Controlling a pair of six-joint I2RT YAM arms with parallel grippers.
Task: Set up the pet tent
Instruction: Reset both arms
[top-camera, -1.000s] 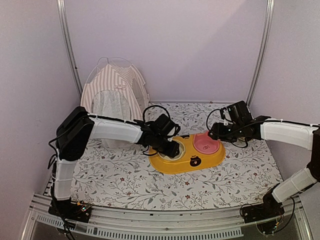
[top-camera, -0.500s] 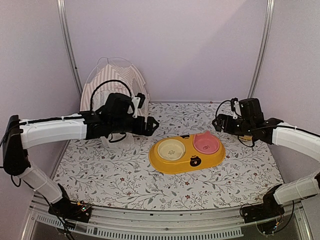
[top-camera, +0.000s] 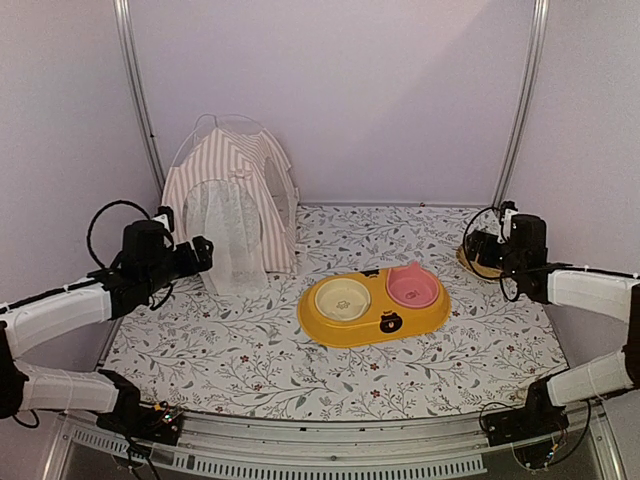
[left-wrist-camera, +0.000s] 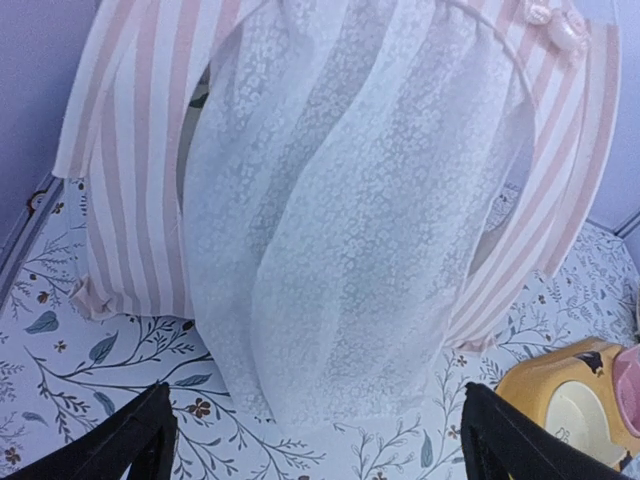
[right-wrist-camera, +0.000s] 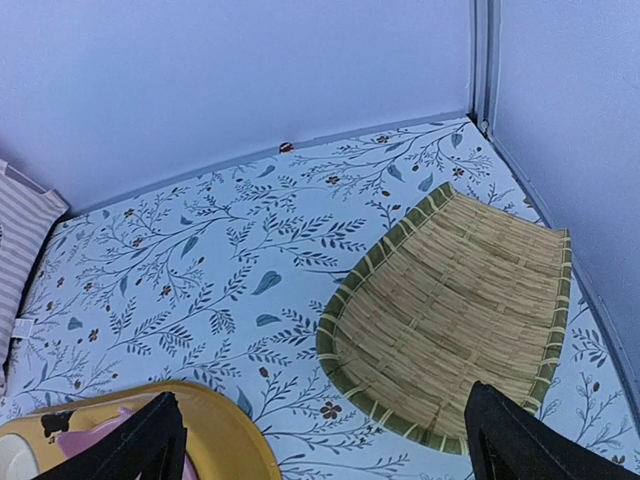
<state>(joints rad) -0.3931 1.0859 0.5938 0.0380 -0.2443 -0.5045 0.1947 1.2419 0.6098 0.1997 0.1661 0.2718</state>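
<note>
**Tent up in the back-left corner, our left claw open before it**

Our left claw (left-wrist-camera: 315, 400) hangs with its two fingers spread as wide as they go and nothing between them. It is pointed straight at the tent (top-camera: 235, 190), which fills its wrist view. The pink-and-white striped tent stands upright on the flowered cloth (top-camera: 250, 350) in the back-left corner, close to the rear wall. Thin hoops arch over its top, and its doorway faces forward towards this claw. A white mesh curtain (left-wrist-camera: 330, 230) hangs over the doorway from the peak down to the cloth. From the claw the tent lies just ahead and slightly to the right, near but not touching.

Our right claw (right-wrist-camera: 320, 400) is equally wide open and empty. It sits well apart at the far right, over a woven tray (right-wrist-camera: 455, 310), with the yellow two-bowl feeder (top-camera: 375, 310) between it and the tent.

We judge the left arm much the nearer for any last touch. The tent's long axis runs vertically, so a reach would go forward at the doorway, not down from above. To us the tent looks already raised.
</note>
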